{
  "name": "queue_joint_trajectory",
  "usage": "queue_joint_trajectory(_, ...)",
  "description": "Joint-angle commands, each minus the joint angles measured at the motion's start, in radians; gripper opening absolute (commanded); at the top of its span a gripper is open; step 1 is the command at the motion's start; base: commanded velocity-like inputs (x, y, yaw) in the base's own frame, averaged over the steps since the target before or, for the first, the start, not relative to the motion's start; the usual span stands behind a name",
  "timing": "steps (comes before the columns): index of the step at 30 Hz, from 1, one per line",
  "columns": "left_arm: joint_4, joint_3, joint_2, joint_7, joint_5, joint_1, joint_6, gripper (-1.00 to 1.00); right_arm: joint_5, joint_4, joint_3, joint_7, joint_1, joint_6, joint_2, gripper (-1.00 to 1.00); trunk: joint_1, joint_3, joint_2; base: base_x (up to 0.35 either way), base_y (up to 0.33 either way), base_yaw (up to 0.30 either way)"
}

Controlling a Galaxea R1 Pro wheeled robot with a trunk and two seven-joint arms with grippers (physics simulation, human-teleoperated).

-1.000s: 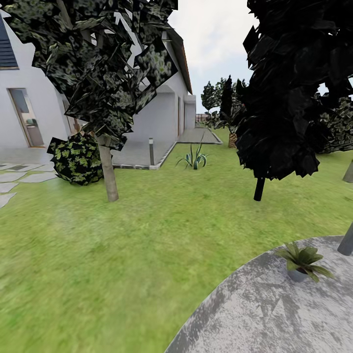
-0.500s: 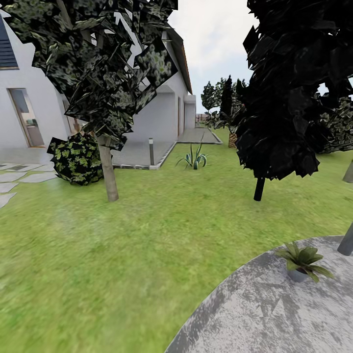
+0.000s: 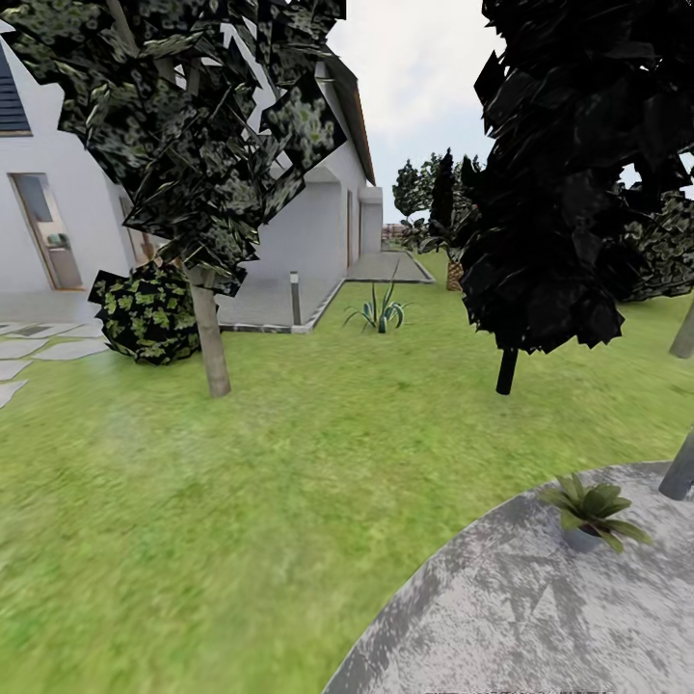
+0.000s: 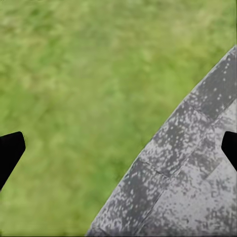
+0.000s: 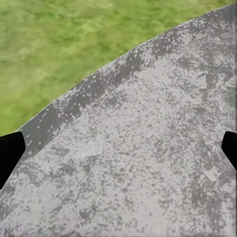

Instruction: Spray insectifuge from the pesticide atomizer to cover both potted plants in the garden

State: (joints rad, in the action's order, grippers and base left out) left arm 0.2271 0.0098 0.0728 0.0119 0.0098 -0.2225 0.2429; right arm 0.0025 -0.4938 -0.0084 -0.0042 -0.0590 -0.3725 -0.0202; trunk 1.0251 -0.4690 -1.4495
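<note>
One potted plant (image 3: 590,513), a rosette of pointed green leaves in a small grey pot, stands on the round grey paved patio (image 3: 501,617) at the lower right of the head view. The pesticide atomizer is out of view. My left gripper (image 4: 118,150) is open over the line where lawn meets paving, its black fingertips (image 4: 10,153) wide apart with nothing between them. My right gripper (image 5: 118,150) is open above bare paving near the patio's curved edge, also holding nothing.
Two trees (image 3: 207,328) (image 3: 508,366) rise from the lawn ahead. A round bush (image 3: 146,310) and a spiky agave (image 3: 381,313) sit near the white house (image 3: 308,231). A grey pole (image 3: 680,472) slants up at the patio's right edge. Stepping stones (image 3: 19,352) lie far left.
The whole head view has shifted slightly leftward, so the camera has turned a little. Nothing in the garden has moved.
</note>
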Motion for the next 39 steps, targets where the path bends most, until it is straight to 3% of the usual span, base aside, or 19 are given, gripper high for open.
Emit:
queue_joint_trajectory(1, -0.001, 0.001, 0.001, 0.001, 0.001, 0.0, 0.003, 1.0, 0.0, 0.001, -0.001, 0.0, -0.001, -0.003, 0.0, 1.0, 0.0, -0.001, -0.001, 0.0, 0.0, -0.193)
queue_joint_trajectory(4, -0.006, 0.0, 0.0, 0.002, 0.001, 0.001, 0.011, 1.0, 0.0, 0.002, -0.001, 0.0, -0.001, -0.003, 0.0, 1.0, 0.0, -0.001, -0.001, 0.0, 0.0, -0.239)
queue_joint_trajectory(9, -0.009, 0.001, 0.001, -0.002, 0.002, 0.0, 0.093, 1.0, -0.001, 0.003, -0.001, -0.002, -0.001, -0.003, -0.001, 1.0, 0.0, -0.001, -0.001, 0.0, 0.0, -0.269)
queue_joint_trajectory(16, -0.009, 0.002, 0.001, -0.014, 0.002, -0.001, 0.11, 1.0, -0.002, 0.003, -0.005, -0.002, -0.001, -0.003, -0.001, 1.0, 0.0, -0.001, -0.001, -0.116, 0.106, -0.276)
queue_joint_trajectory(18, -0.009, 0.002, 0.001, -0.015, 0.003, -0.001, 0.11, 1.0, -0.002, 0.003, -0.025, -0.002, -0.001, -0.003, -0.001, 1.0, 0.0, -0.001, -0.001, -0.22, 0.215, -0.276)
queue_joint_trajectory(22, -0.009, 0.002, 0.001, -0.016, 0.004, -0.001, 0.111, 1.0, -0.001, 0.003, -0.111, -0.002, -0.001, -0.003, 0.0, 1.0, 0.0, -0.001, -0.001, -0.223, 0.23, -0.276)
queue_joint_trajectory(27, -0.009, 0.002, 0.001, -0.017, 0.003, 0.0, 0.114, 1.0, -0.001, 0.003, -0.124, -0.002, -0.001, -0.003, 0.0, 1.0, 0.0, -0.001, -0.001, -0.096, 0.247, -0.276)
queue_joint_trajectory(39, -0.011, 0.001, 0.0, -0.015, 0.001, -0.001, 0.114, 1.0, -0.001, 0.003, -0.126, -0.001, -0.001, -0.003, 0.0, 1.0, 0.0, -0.001, -0.001, -0.002, 0.019, -0.276)
